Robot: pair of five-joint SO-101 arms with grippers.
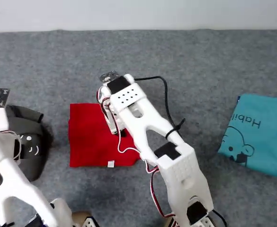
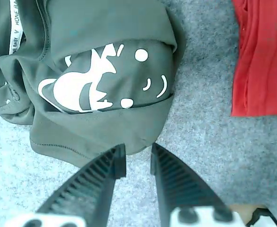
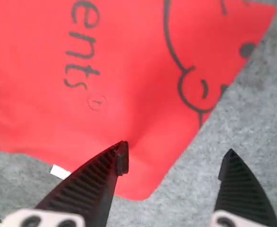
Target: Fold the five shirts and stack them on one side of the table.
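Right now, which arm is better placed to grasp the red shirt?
Right. The right end effector hangs open at a corner of the red shirt, one finger over the fabric. The left end effector is beside the dark shirt.

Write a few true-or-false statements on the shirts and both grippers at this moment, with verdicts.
1. The red shirt lies between the dark shirt and the teal shirt. True.
2. The right gripper is shut on the red shirt. False: it is open, one finger over the shirt's edge, the other over the grey table.
3. The teal shirt is stacked on the red one. False: they lie well apart.
4. The left gripper is at the dark shirt's edge, holding nothing. True.
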